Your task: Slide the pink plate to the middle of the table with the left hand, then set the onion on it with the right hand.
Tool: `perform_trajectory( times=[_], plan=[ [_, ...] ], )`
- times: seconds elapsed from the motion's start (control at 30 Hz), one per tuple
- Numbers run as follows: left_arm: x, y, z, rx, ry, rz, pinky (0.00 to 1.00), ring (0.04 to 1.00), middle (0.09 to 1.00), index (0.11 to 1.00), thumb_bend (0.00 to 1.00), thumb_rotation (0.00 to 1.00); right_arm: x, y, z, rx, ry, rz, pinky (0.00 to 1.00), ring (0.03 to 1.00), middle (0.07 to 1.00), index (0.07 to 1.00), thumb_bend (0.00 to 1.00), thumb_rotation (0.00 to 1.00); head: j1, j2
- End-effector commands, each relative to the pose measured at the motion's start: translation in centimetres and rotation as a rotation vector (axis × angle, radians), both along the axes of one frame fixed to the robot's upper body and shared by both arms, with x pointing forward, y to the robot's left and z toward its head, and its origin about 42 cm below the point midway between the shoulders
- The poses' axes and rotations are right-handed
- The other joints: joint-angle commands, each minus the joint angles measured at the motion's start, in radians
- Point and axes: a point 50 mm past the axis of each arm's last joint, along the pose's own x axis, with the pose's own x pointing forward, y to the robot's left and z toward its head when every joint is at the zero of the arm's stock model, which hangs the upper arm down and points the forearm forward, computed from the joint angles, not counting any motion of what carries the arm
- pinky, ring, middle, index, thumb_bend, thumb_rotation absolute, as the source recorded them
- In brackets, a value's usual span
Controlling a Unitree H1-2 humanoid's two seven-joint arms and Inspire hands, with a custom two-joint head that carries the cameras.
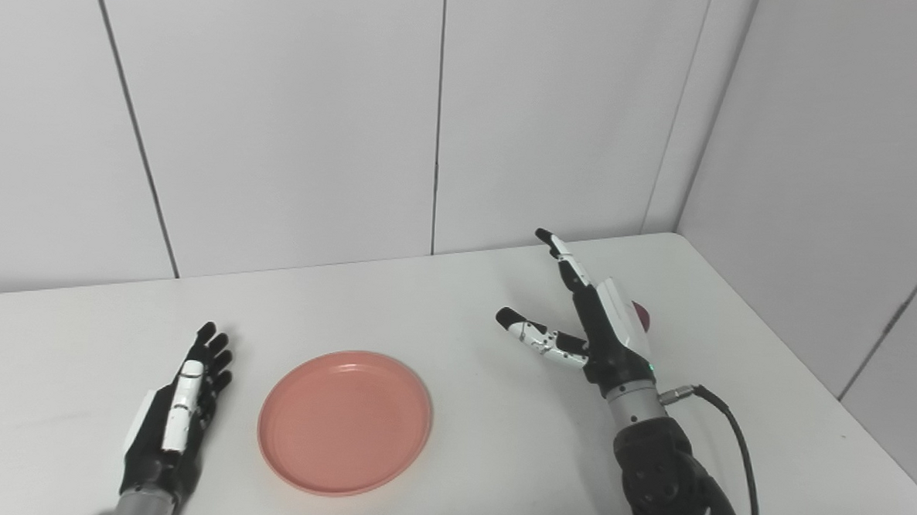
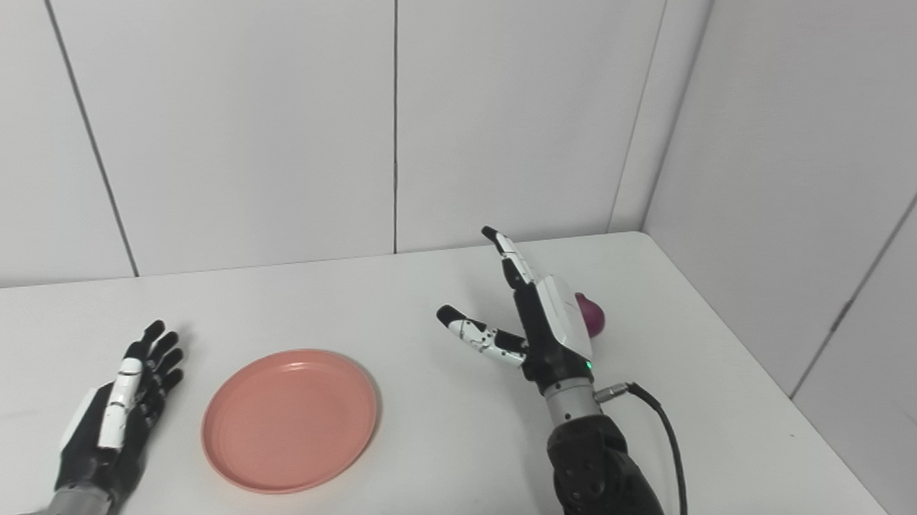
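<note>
My right hand (image 2: 537,323), open-fingered at frame centre-right, hides the round, slick onion (image 2: 592,314); I'd cup its sides. My left hand (image 1: 177,408) lies empty, fingers spread

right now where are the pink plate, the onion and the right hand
pink plate (image 1: 344,423), left eye view, middle of its flat inside
onion (image 2: 593,316), right eye view, its visible purple side
right hand (image 2: 552,327), right eye view, back of the hand

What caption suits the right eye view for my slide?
Open right hand raised beside the onion; left hand flat near the pink plate.
</note>
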Motion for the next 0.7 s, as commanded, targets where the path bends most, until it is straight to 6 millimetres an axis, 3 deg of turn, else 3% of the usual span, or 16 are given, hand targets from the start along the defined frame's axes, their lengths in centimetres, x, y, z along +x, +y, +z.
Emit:
perform_trajectory(
  times=[0.0,0.47,0.67],
  plan=[
    [-0.2,0.4,-0.7,-0.012,-0.003,-0.01,0.95,0.964,0.966,0.963,0.55,1.0,1.3,-0.4,2.8,-0.041,-0.083,-0.048,0.83,0.912,0.933,0.942,0.82,0.58,-0.006,-0.001],
    [0.0,1.6,-1.2,-0.013,0.006,-0.023,0.93,0.948,0.952,0.95,0.54,1.0,2.9,-2.7,3.2,-0.186,-0.037,-0.205,0.88,0.913,0.932,0.958,0.89,0.55,-0.026,-0.004],
    [0.0,1.6,-1.2,-0.015,0.006,-0.027,0.94,0.953,0.954,0.953,0.53,1.0,3.6,-3.3,3.1,-0.222,-0.013,-0.241,0.92,0.918,0.932,0.955,0.91,0.46,-0.031,-0.006]
  ],
)
